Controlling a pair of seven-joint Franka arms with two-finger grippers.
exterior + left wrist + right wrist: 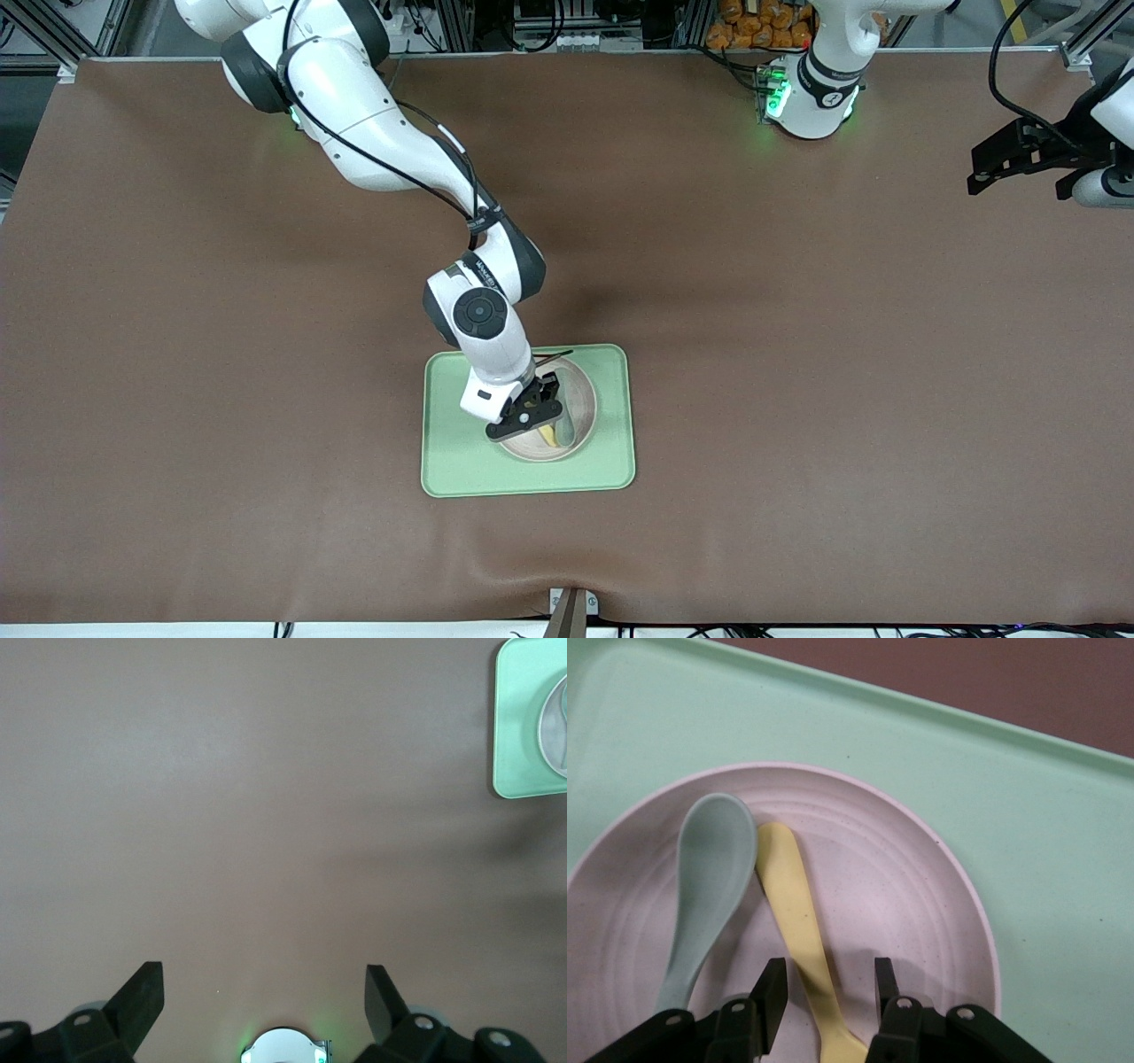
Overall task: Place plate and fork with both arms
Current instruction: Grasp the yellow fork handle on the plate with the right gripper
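On the brown cloth-covered surface (pixel 797 354) lies a rectangular light-green tray (pixel 611 461), roughly at the middle, and everything else is best placed from it. Sitting on the tray is the small round off-white speckled plate (pixel 921 895), toward the tray's edge that faces the left arm's end of the surface. Inside the plate lie two utensils side by side and touching along part of their length: a small pale-yellow plastic fork (pixel 796 930) and a grey-green spoon (pixel 709 877).

Directly over the tray, low above the plate, hangs the right end effector (pixel 826 992), carried by the white jointed right arm (pixel 372 133) that reaches out from its base. Its two black fingers (pixel 772 992) are spread a little way apart, and the fork's yellow handle runs between them. From the right wrist view the fingers stand on either side of the handle with a slim gap at each flank, so they straddle the fork rather than pinch it; the spoon lies just outside one finger.

Well away from the tray, over bare cloth at the left arm's end of the surface, the left end effector (pixel 264 1001) waits with its fingers wide apart, gripping nothing. A corner of the tray shows at the edge of its wrist view.
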